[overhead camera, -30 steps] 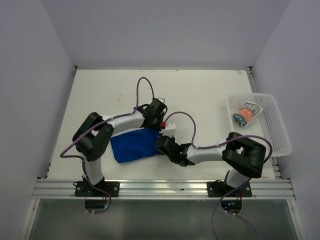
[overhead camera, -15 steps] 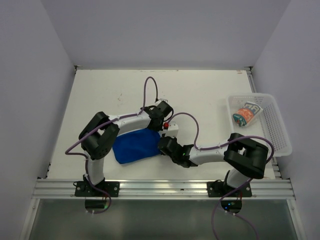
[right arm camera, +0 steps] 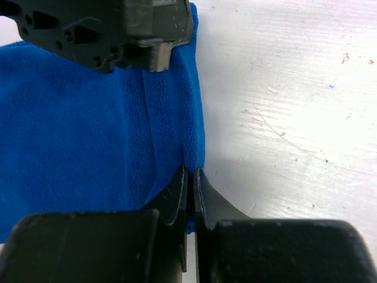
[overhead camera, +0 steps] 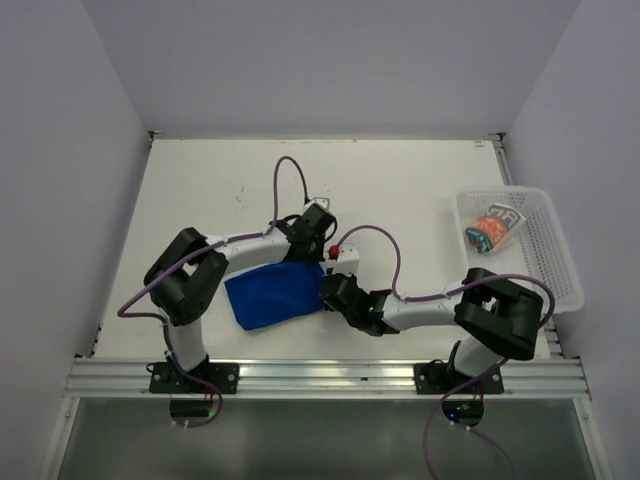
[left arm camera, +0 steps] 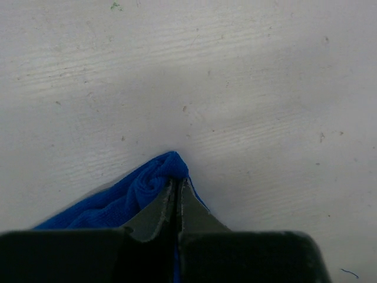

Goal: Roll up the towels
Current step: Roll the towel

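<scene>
The white table [overhead camera: 200, 180] fills the overhead view, closed in by pale walls on three sides; its surface carries faint scuffs and specks. The left arm [overhead camera: 190, 275] and the right arm [overhead camera: 500, 310] rise from their bases at the near edge and both fold inward, so their wrists meet near the middle of the table. Purple cables [overhead camera: 385, 245] loop above each forearm.

The white mesh basket [overhead camera: 548, 250] stands at the right edge of the table, well apart from both wrists. The blue towel [overhead camera: 272, 297] lies on the near-centre part of the table, between the two arm bases, spread roughly flat with its right side turned over into a narrow fold (the right wrist view shows this fold as a raised band along the edge). The patterned towel [overhead camera: 492, 229], orange, grey-blue and white, sits in the far left part of the basket as a compact bundle.

The left gripper [left arm camera: 178, 183] is clenched on the far right corner of the blue towel; the cloth bunches into a small peak at its tips. The right gripper [right arm camera: 189, 172] is likewise pinched tight on the folded right edge of the same towel, nearer the table's front edge. The two grippers stand just beside one another along that edge, the left one farther from the bases.
</scene>
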